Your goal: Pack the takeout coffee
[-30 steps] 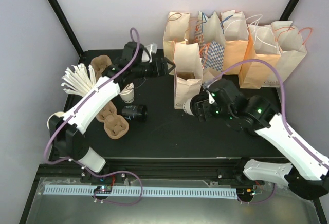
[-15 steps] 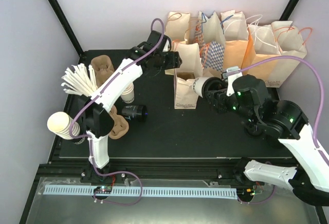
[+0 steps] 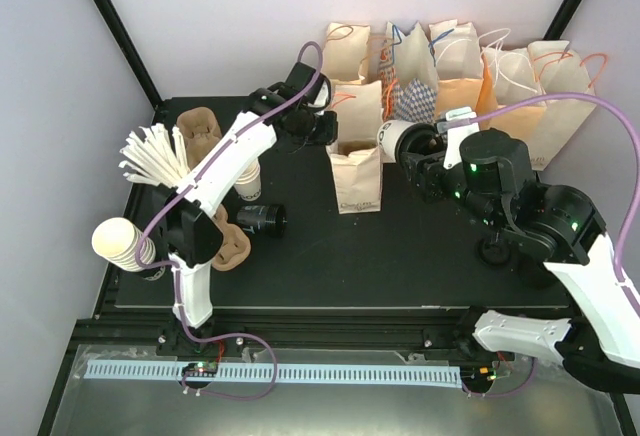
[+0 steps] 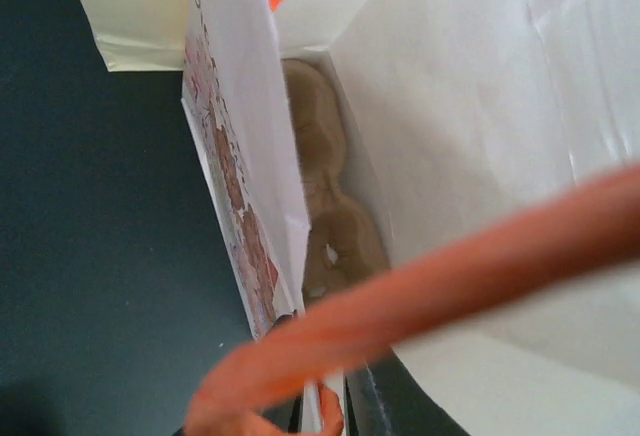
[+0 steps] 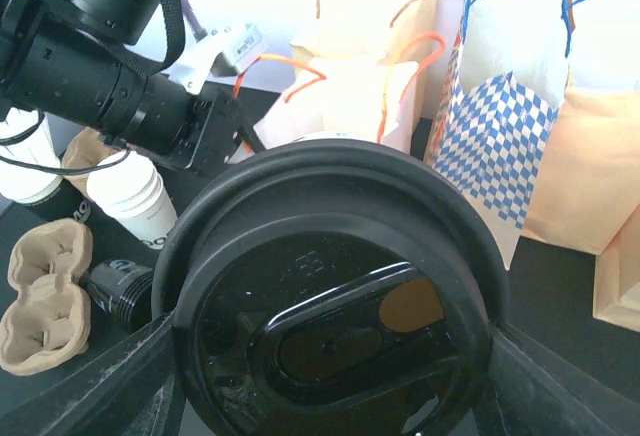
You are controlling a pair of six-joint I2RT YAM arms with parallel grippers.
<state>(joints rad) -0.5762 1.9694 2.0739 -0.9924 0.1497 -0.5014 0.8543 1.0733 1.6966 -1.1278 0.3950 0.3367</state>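
The takeout coffee (image 3: 391, 140) is a white cup lying on its side in the air, just right of a cream paper bag with orange handles (image 3: 358, 106). My right gripper (image 3: 405, 144) is shut on it. The black lid (image 5: 330, 326) fills the right wrist view, with a finger (image 5: 95, 386) at each side. My left gripper (image 3: 326, 127) is at the bag's left edge. Seen from the left wrist, it (image 4: 332, 418) is shut on the bag's thin paper wall (image 4: 235, 156). A brown pulp carrier (image 4: 325, 196) lies at the bottom of that bag.
The held bag has a printed front. A row of paper bags (image 3: 480, 86) lines the back. At the left are a lettered cup (image 3: 247, 184), a lidded cup on its side (image 3: 262, 219), pulp carriers (image 3: 222, 241), straws (image 3: 150, 156) and stacked cups (image 3: 118, 241).
My left gripper closed on the bag's edge. My right gripper carried the coffee up and back from beside the lower part of the orange-handled bag to beside its top.
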